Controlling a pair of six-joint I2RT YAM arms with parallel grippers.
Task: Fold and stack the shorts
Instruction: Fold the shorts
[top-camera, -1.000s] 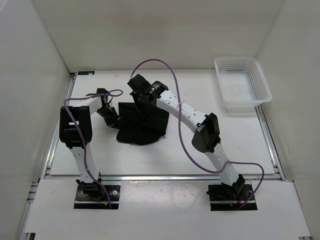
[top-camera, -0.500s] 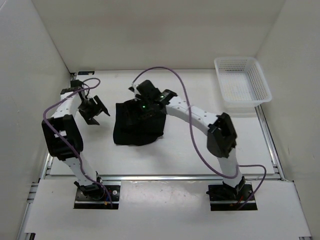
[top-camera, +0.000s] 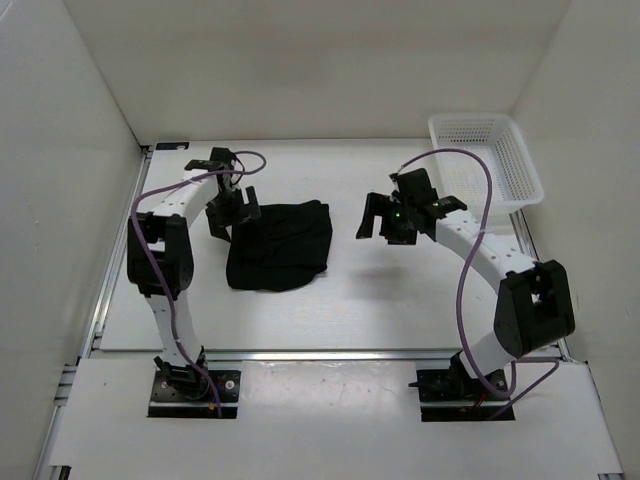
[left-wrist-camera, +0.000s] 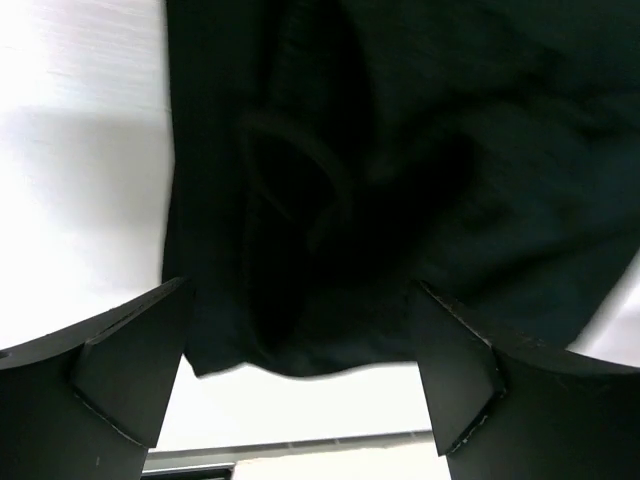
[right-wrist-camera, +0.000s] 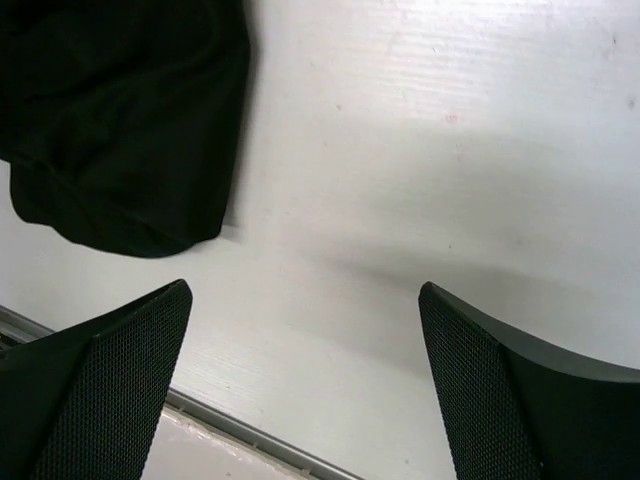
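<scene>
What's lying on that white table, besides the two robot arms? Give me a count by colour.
Black: 1, the pair of soft-fabric shorts
White: 1, the rectangular plastic mesh basket
Total: 2

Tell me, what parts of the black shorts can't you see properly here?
- Top view: the shorts look like one dark lump; folds and waistband are lost in the black.
- Left wrist view: the picture's top and right edges cut them off.
- Right wrist view: only one corner shows, at the top left.
</scene>
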